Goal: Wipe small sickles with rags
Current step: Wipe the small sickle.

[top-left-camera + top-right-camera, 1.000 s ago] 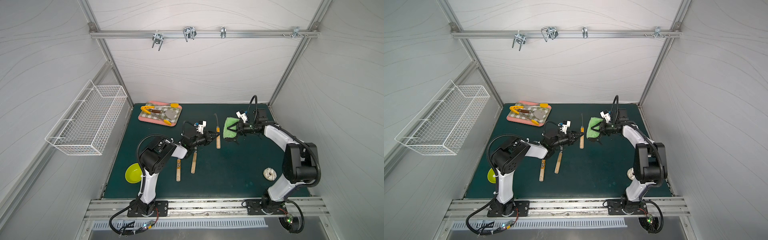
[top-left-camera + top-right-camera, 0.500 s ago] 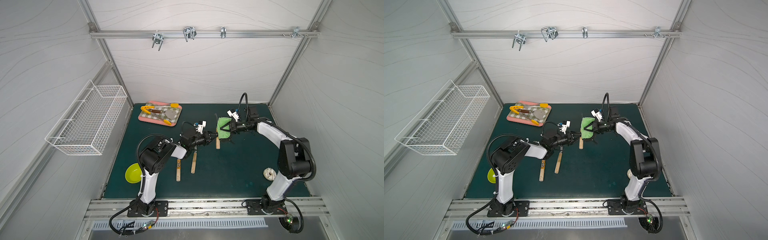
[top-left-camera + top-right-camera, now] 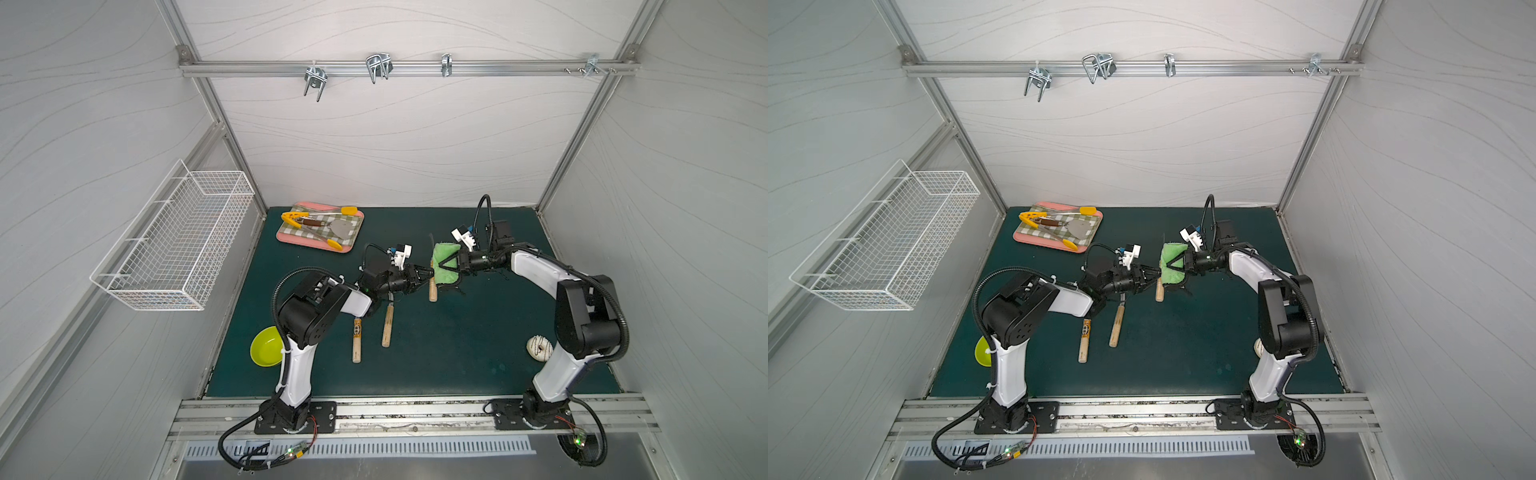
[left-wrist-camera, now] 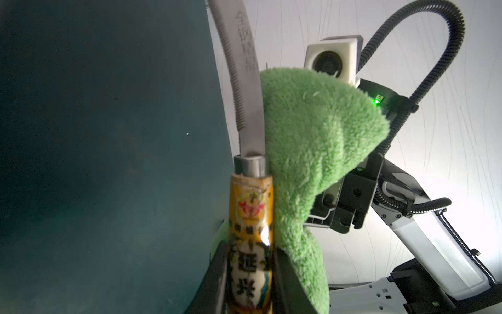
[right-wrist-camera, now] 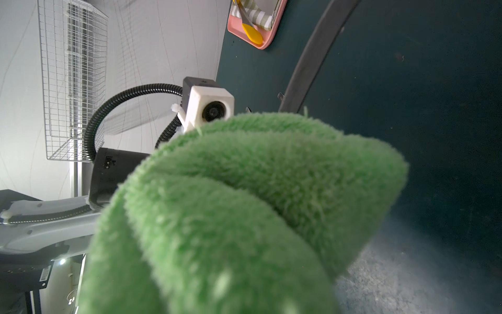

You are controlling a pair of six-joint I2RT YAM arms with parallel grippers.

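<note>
On the left wall a white wire basket [image 3: 174, 245] is hung. At the front left edge of the dark green mat [image 3: 457, 353] a lime-green plastic bowl [image 3: 266, 352] is set, and at the back left corner a pink tray [image 3: 281, 237] with yellow-tipped tongs [image 3: 309, 226] on it. Left of the mat's middle, 2 other sickles with light wooden handles [image 3: 356, 340] [image 3: 387, 326] are laid side by side, untouched, their blades largely covered by the left arm.

Just right of them the left gripper [image 3: 426, 272] is clamped on the orange-labelled wooden handle of the held sickle [image 4: 251, 217]. Its dark fingers [image 4: 285, 282] are pressed tight to both sides of the handle. The curved grey serrated blade [image 4: 245, 81] runs toward the back edge. Whether it is lifted off the mat cannot be told.

Over the last second the fluffy light-green microfibre rag [image 3: 446, 276] has been carried leftward from well apart. It is now laid against the base of the blade and the top of the handle. The right gripper [image 3: 441, 263] is pinched shut on the rag. The held sickle has been shifted slightly toward the front and left meanwhile.

The approach is judged finished and the 1st wipe only beginning. A stroke along the blade toward its tip is probably called for, and the pile could be snagged by the teeth.

Near the right edge a white ring-shaped doughnut [image 3: 539, 348] lies well apart.
</note>
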